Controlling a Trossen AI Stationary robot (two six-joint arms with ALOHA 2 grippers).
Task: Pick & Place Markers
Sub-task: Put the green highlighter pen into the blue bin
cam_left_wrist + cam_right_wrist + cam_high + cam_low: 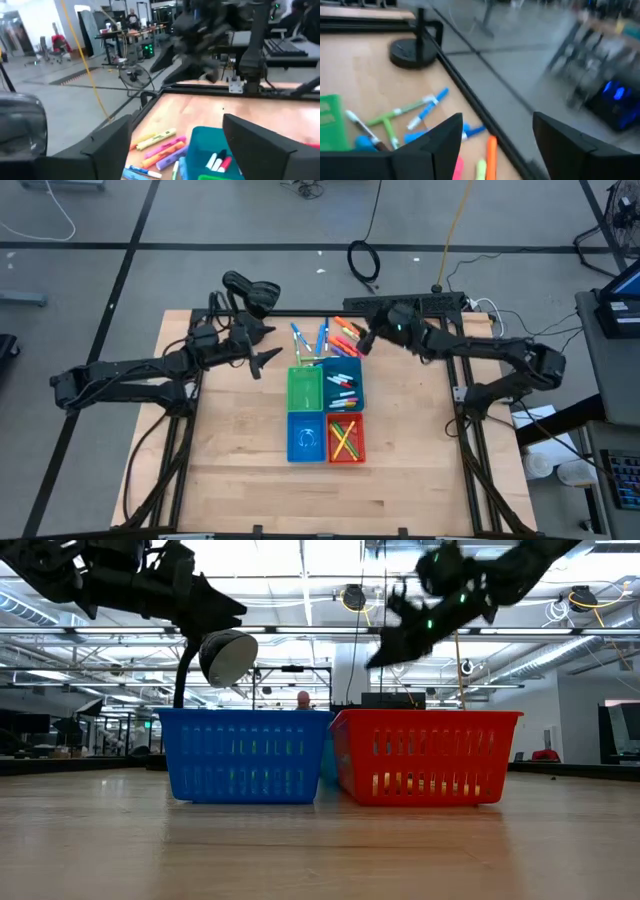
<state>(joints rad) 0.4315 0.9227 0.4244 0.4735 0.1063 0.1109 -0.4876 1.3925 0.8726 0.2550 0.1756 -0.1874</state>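
I see 4 small bins in a square block near the middle of the tabletop (230,480), a little toward its far edge. The green bin (305,387) and the teal bin (343,382) form the far row, the blue bin (306,440) and the red bin (346,439) form the near row, and they touch each other. The teal bin holds several markers with white bodies and red or blue caps, and the red bin holds yellow and green ones that lie crossed.

The loose markers (330,337) lie between the bins and the far edge of the tabletop: blue and green ones behind the green bin, orange, yellow and pink ones behind the teal bin.

The left gripper (266,360) hangs in the air beside the far left corner of the green bin, and its fingers (112,145) stand wide with nothing between them. The right gripper (367,341) hangs above the orange and pink markers near the far edge, and its fingers (445,137) also stand wide and hold nothing. In the low view both grippers are well above the bins.

A lamp with a round base (412,52) stands on the far left part of the tabletop.
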